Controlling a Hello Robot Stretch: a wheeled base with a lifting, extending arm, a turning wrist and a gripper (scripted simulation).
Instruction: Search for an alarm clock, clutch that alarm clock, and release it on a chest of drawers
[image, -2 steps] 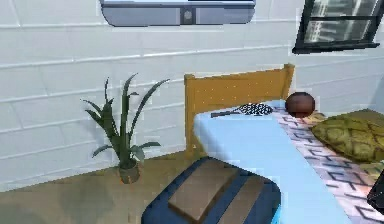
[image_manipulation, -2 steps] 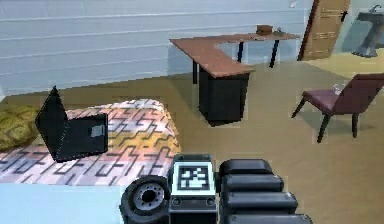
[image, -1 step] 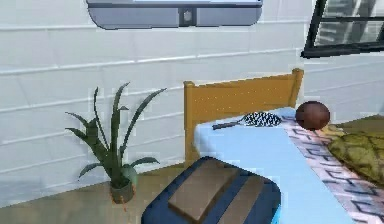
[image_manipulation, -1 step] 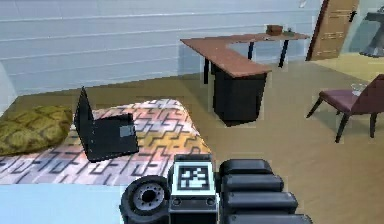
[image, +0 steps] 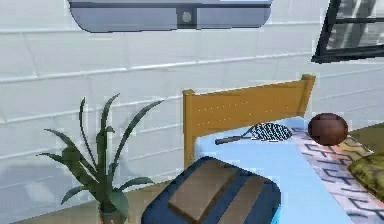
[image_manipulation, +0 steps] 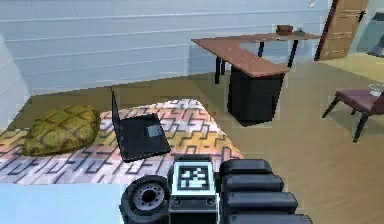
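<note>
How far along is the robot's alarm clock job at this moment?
Done: nothing yet. In hand: the search; the robot faces a bed bearing a racket, a ball and a laptop, with a desk nearby. Left: finding the clock, clutching it, releasing it on a chest of drawers.

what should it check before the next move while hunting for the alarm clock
1. Alarm clock located: cannot tell; a small dark thing on the brown L-shaped desk is too small to name.
2. Chest of drawers located: cannot tell; the black cabinet under that desk may be one.
3. Way ahead: not ok; a blue and brown backpack and a bed with a wooden headboard block it.
4. Gripper load: cannot tell.
5. Arm-side space: not ok; an open black laptop lies close.
</note>
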